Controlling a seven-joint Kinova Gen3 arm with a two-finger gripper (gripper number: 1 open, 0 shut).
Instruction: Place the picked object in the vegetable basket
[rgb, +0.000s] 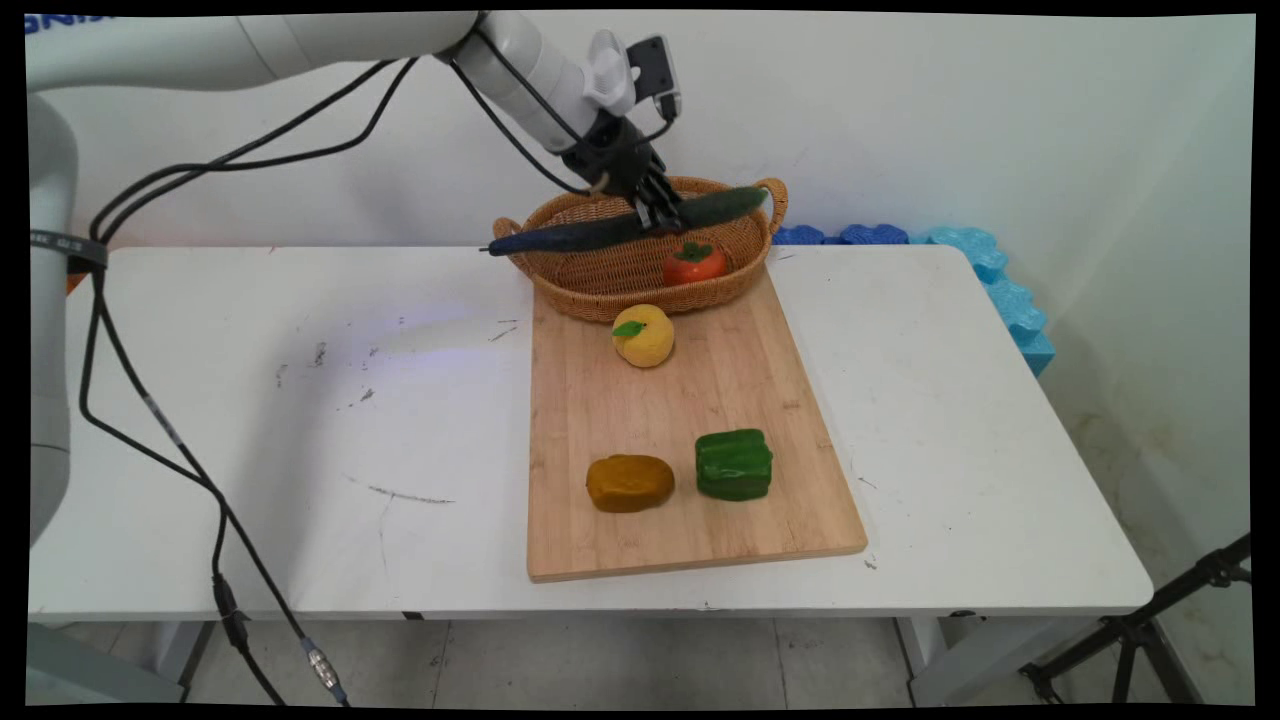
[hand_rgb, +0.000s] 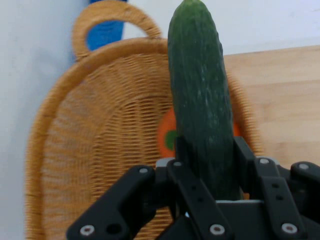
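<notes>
My gripper (rgb: 662, 213) is shut on a long dark green cucumber (rgb: 610, 228), which it holds level above the wicker basket (rgb: 620, 275), its left end reaching past the left handle. In the hand view the cucumber (hand_rgb: 200, 100) runs up from between the fingers (hand_rgb: 240, 155) over the basket (hand_rgb: 95, 150). An orange persimmon with a green top (rgb: 694, 264) lies inside the basket, and it shows partly behind the cucumber as the persimmon (hand_rgb: 167, 135) in the hand view.
A wooden cutting board (rgb: 680, 520) lies in front of the basket with a yellow fruit with a leaf (rgb: 644, 335), a brown-orange lump (rgb: 629, 483) and a green pepper (rgb: 734, 464) on it. Blue foam blocks (rgb: 990, 270) line the table's far right edge.
</notes>
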